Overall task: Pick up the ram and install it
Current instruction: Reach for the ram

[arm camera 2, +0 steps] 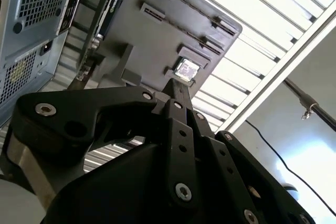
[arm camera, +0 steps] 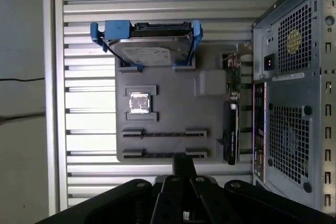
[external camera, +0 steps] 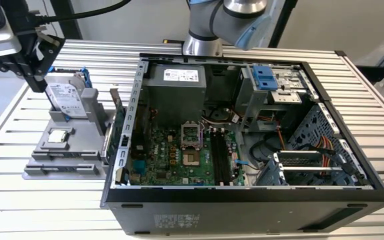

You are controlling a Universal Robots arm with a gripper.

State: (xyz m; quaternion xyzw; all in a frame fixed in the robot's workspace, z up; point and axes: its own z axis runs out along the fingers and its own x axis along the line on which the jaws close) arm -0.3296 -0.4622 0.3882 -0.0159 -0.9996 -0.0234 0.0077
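Note:
My black gripper [external camera: 36, 75] hangs high over the grey parts holder [external camera: 78, 172] at the exterior view's left. In both wrist views its fingertips [arm camera: 184, 164] [arm camera 2: 178, 92] press together as one narrow tip with nothing showing between them. The tip points at the holder's edge [arm camera: 157, 90] beside its two long slots [arm camera: 163, 134], which each hold a thin dark ram stick. The ram is in view. Long dark memory slots [external camera: 219, 159] run across the green motherboard [external camera: 172, 162] inside the open computer case [external camera: 245, 197]. I cannot tell whether a stick sits in them.
The holder also carries a silver hard drive in a blue frame [arm camera: 149, 51], a square silver CPU chip [arm camera: 139, 103] and a black expansion card on edge [arm camera: 231, 129] beside the case wall. The holder and case rest on a ribbed metal table [external camera: 38, 215]. The arm's base [external camera: 202, 42] stands behind the case.

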